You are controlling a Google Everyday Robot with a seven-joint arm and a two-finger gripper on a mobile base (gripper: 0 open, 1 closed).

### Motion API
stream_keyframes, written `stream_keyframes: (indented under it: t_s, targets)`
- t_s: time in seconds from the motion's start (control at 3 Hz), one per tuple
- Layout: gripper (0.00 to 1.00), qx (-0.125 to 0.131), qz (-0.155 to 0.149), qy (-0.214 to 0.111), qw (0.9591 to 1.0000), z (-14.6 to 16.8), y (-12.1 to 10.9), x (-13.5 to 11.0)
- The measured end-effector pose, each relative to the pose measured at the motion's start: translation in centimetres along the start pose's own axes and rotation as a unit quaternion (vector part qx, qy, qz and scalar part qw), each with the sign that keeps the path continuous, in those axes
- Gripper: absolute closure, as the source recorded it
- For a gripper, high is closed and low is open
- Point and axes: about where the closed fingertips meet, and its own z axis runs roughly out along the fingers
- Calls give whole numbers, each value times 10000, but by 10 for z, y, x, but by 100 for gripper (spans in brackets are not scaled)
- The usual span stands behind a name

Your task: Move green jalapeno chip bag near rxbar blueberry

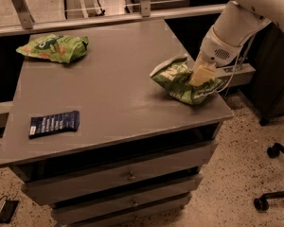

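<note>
The green jalapeno chip bag lies crumpled near the right edge of the grey table. My gripper comes down from the upper right and is shut on the bag's right part, with its pale fingers pressed into the foil. The bag looks bunched and slightly raised at that side. The rxbar blueberry, a small flat navy wrapper with white lettering, lies near the table's front left corner, far from the bag and the gripper.
A brighter yellow-green chip bag lies at the table's back left. A rail runs behind the table. Drawers sit under the top. An office chair base stands on the floor to the right.
</note>
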Motion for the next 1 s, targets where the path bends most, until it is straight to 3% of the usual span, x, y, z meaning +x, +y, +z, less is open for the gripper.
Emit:
stream_keyframes:
  t_s: [0.33, 1.0]
  targets:
    - [100, 273, -166, 41, 9995, -31, -14, -13]
    - [100, 432, -434, -239, 9978, -56, -22, -50]
